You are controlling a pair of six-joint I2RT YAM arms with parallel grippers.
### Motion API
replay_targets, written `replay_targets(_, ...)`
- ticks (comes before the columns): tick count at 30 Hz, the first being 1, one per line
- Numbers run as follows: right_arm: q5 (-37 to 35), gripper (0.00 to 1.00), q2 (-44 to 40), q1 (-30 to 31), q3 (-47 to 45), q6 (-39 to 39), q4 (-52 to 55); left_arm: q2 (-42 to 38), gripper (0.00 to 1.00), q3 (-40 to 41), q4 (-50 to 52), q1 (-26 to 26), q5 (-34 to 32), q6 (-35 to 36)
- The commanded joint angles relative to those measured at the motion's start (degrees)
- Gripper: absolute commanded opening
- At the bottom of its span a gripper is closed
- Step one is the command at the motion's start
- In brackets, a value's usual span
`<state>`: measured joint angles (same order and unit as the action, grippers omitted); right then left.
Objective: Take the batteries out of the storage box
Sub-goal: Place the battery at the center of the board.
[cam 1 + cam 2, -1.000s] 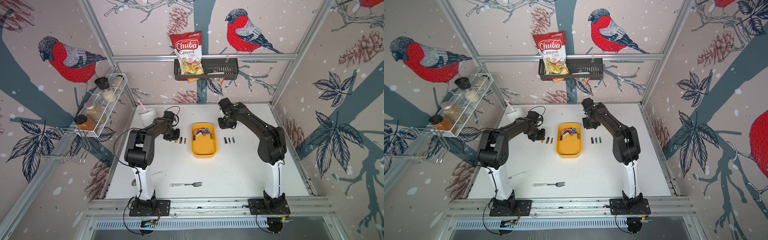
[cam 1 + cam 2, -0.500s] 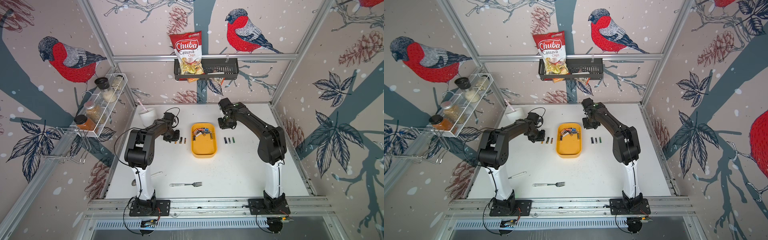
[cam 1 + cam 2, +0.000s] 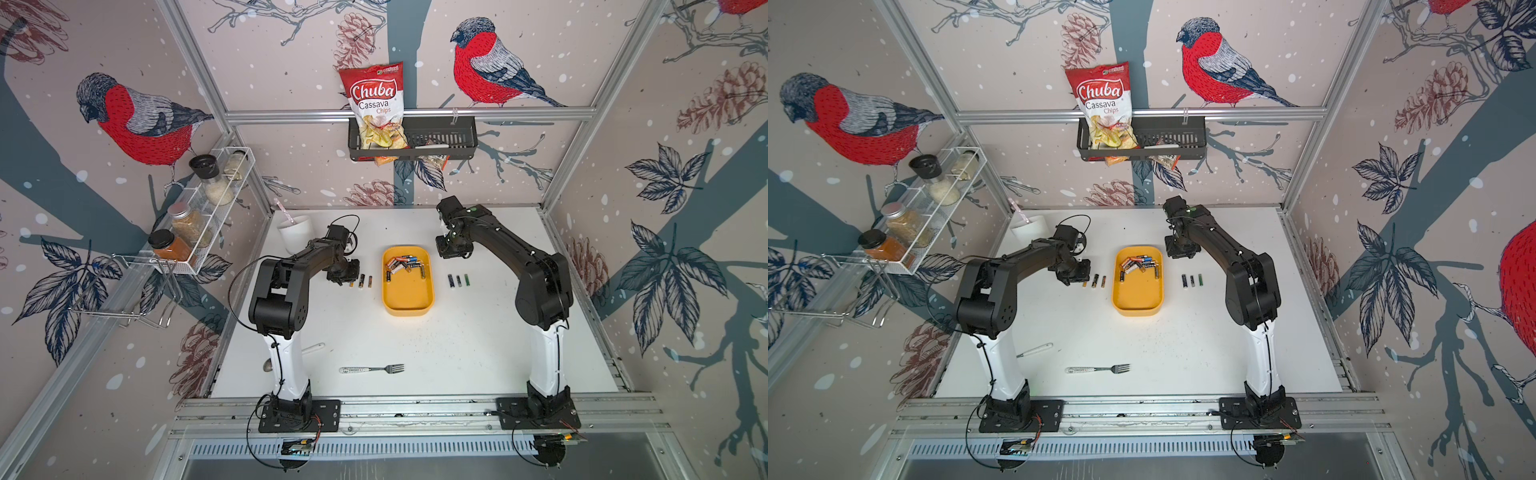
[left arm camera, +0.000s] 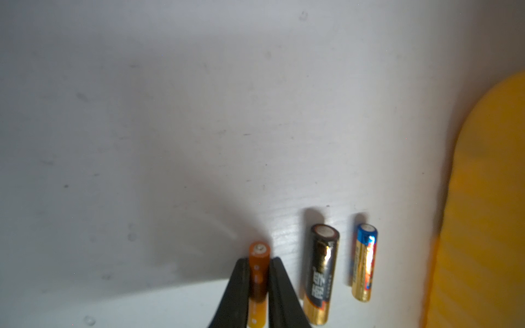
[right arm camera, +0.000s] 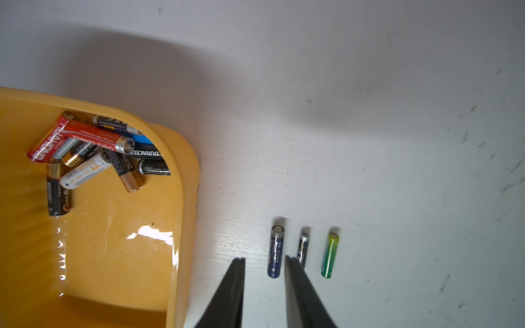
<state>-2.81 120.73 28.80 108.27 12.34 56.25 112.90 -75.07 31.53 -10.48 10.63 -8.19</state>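
Note:
The yellow storage box [image 3: 408, 300] [image 3: 1136, 298] stands mid-table with several batteries [image 3: 405, 266] [image 5: 96, 153] piled at its far end. My left gripper [image 4: 259, 259] [image 3: 350, 282] is low on the table left of the box, shut on an orange battery [image 4: 259, 251]. Beside it lie a black-gold battery [image 4: 322, 272] and a blue-gold one [image 4: 365, 261]. My right gripper [image 5: 264, 258] [image 3: 453, 251] hangs open above the table right of the box, nothing between its fingers. Just past its tips lie a blue battery [image 5: 275, 251], a dark battery [image 5: 302, 247] and a green battery [image 5: 330, 255].
A fork [image 3: 372, 369] lies near the front, a spoon [image 3: 311, 349] by the left arm's base. A white cup [image 3: 296, 232] stands at the back left. A spice rack [image 3: 199, 216] hangs on the left wall, a basket with a chips bag [image 3: 376, 108] on the back wall.

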Motion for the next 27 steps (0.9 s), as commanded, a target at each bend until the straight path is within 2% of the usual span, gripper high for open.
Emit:
replay_targets(1,-0.73,0.30,-0.14,0.07,0.54,0.60,1.34,0.19,0.20,0.54,0.55,0.02,-0.80,0.01)
replay_targets(12,-0.83,0.30,0.22,0.20,1.34,0.56,1.80,-0.02,0.21,0.89,0.82,0.03,-0.88,-0.10)
replay_targets(27,-0.66,0.31,0.28,0.36,0.89,0.58,1.22,-1.24,0.27,0.89,0.90,0.02,-1.23,-0.65)
